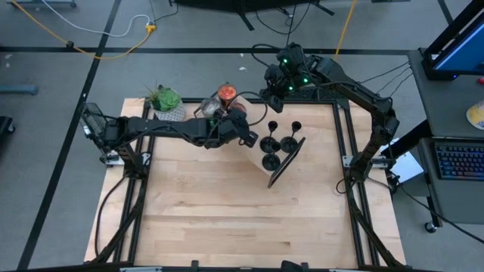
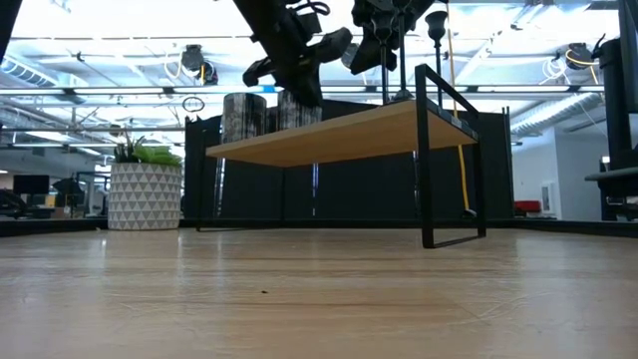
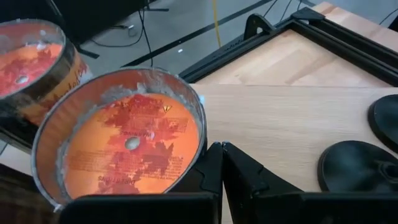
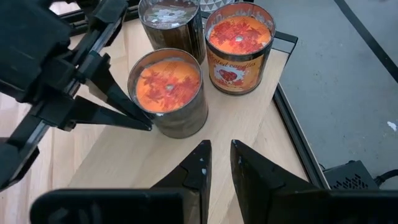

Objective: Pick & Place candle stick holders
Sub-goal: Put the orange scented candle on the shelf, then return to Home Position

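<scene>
1. Left gripper (image 1: 246, 136): in the high view we see the left arm reach across the far part of the table (image 1: 227, 219) to the shelf (image 1: 257, 147), ending just beside the jars. In the left wrist view its fingers (image 3: 214, 171) lie pressed together with nothing between them, their tips close against the side of the near jar (image 3: 127, 146).
2. Right gripper (image 1: 276, 87): it hangs above the far edge of the shelf. In the right wrist view its fingers (image 4: 199, 168) stand almost together, a thin gap between them, and grip nothing.
3. Holders: three black holders stand on the shelf, to the right of the left gripper. Two sit side by side toward the far edge, one (image 1: 270, 142) and the next (image 1: 290, 143) just beside it; the third (image 1: 271, 161) stands nearer to us. Neither gripper touches them, as far as the high view lets us judge.
4. Jars: in the right wrist view we count three candle jars clustered at the shelf corner: an orange-topped jar (image 4: 168, 90) nearest the left fingers, a second orange one (image 4: 239, 46), and a dark-topped one (image 4: 171, 22).
5. Plant (image 1: 165, 102): a potted plant stands at the far left corner of the table, beside the left arm.
</scene>
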